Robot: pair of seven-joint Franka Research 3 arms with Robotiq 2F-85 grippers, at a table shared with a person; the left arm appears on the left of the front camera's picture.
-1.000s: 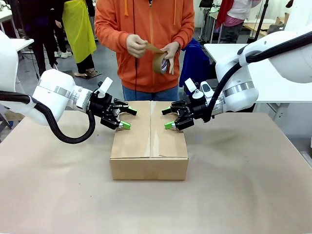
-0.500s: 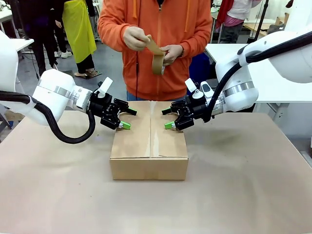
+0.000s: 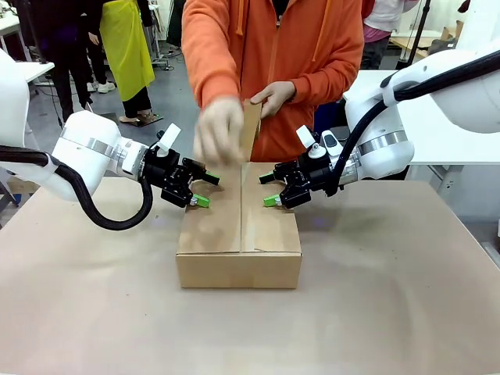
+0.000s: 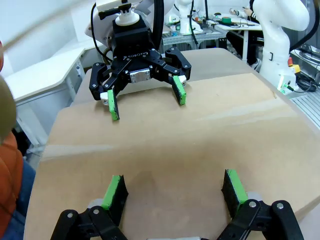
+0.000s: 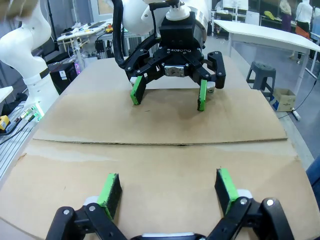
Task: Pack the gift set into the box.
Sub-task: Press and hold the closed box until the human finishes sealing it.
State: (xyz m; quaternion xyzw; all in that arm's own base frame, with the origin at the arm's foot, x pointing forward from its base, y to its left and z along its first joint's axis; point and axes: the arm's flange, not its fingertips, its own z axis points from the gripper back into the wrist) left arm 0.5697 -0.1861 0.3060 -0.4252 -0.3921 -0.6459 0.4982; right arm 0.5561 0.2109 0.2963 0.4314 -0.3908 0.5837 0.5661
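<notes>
Leaning in since a moment ago, the person is bringing a hand [image 3: 218,129] and a strip of brown tape [image 3: 251,129] down toward the far end of the cardboard carton [image 3: 239,234], which is sitting closed at the middle of the desk [image 3: 391,312]. The left gripper [image 3: 197,187] and right gripper [image 3: 271,188] are pressing the 2 top flaps [image 5: 160,115] flat from either side, jaws wide and holding nothing. Good practice is keeping both flaps level and clear of the centre seam [image 3: 241,211]. Desk room around the carton is lying free.
</notes>
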